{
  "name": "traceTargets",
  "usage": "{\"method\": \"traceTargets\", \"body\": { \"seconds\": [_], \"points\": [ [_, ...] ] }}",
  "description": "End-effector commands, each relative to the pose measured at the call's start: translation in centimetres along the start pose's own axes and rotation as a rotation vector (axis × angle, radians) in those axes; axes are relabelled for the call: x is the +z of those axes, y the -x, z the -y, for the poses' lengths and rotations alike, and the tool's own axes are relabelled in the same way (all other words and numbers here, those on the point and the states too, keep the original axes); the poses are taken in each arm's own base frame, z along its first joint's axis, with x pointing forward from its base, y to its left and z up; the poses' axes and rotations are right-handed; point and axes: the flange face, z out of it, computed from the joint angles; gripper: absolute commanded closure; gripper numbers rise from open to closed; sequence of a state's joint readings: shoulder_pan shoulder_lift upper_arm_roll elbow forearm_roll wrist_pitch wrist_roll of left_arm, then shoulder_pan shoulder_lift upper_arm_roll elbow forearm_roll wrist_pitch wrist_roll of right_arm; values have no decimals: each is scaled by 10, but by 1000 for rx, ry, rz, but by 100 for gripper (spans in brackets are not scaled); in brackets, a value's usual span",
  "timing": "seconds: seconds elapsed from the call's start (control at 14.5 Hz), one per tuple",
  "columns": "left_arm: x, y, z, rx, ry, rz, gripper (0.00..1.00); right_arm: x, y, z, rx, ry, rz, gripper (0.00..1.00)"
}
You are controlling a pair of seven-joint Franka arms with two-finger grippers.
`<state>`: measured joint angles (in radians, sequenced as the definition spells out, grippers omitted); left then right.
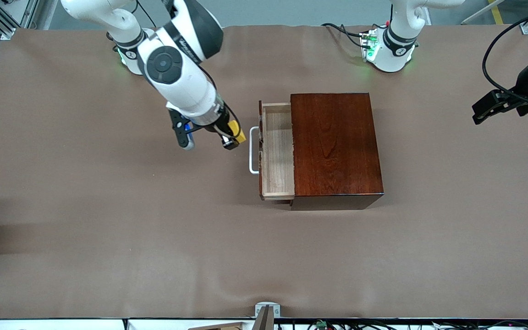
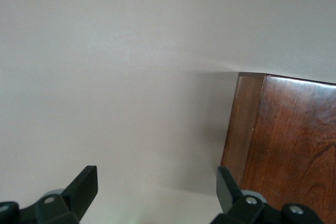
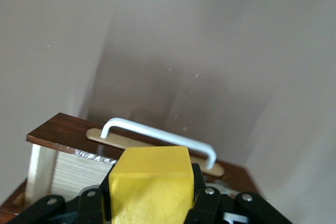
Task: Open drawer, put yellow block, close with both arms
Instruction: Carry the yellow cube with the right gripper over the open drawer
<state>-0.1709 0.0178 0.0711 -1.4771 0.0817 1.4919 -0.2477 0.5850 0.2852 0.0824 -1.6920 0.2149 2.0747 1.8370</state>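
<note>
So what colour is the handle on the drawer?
White. The handle is a plain white bar on the dark brown drawer front, clearest in the right wrist view.

Bright yellow block (image 1: 237, 130), glossy grained mahogany box (image 1: 335, 144), pale wood drawer (image 1: 277, 151), white handle (image 1: 252, 150).

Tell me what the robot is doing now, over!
Right gripper shut on block, beside handle. Drawer open. Left gripper open, waiting. Nothing blocking.

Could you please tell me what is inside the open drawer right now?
The drawer shows only bare pale wood; its part within the box is hidden. The yellow block is in the right gripper.
</note>
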Motion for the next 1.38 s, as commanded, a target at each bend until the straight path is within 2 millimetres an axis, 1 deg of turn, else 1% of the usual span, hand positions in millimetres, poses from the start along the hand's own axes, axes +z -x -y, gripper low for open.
{"method": "traceTargets", "body": {
  "seconds": [0.0, 0.14, 0.28, 0.34, 0.55, 0.69, 0.83, 0.97, 1.03, 1.1, 1.17, 1.24, 1.31],
  "points": [
    [-4, 10, 4, 29, 19, 3, 0, 9, 21, 6, 109, -32, 25, 92],
    [-3, 10, 4, 29, 18, 8, 0, 18, 37, 4, 154, -33, 27, 92],
    [-4, 10, 5, 28, 18, 8, 0, 31, 51, 7, 196, -30, 22, 92],
    [-4, 10, 5, 28, 18, 8, 0, 38, 55, 5, 199, -21, 19, 92],
    [-3, 11, 5, 28, 17, 13, 0, 51, 69, -1, 178, -5, 9, 91],
    [-4, 11, 6, 28, 17, 13, 0, 69, 81, -8, 147, 8, -17, 89],
    [-4, 12, 6, 28, 17, 14, 0, 75, 84, -3, 165, -4, -18, 89],
    [-4, 12, 7, 26, 17, 14, 0, 76, 94, 2, 180, -13, -11, 89],
    [-4, 13, 7, 26, 17, 14, 0, 80, 97, 3, 178, -12, -14, 89],
    [-4, 13, 7, 26, 17, 16, 0, 82, 96, 3, 168, -18, -31, 88],
    [-4, 14, 7, 26, 17, 17, 0, 91, 94, 3, 159, -15, -53, 88],
    [-4, 14, 7, 26, 16, 19, 0, 98, 98, 0, 157, -10, -62, 88],
    [-3, 14, 7, 26, 16, 20, 0, 102, 100, -1, 156, -8, -68, 87]
  ]
}}
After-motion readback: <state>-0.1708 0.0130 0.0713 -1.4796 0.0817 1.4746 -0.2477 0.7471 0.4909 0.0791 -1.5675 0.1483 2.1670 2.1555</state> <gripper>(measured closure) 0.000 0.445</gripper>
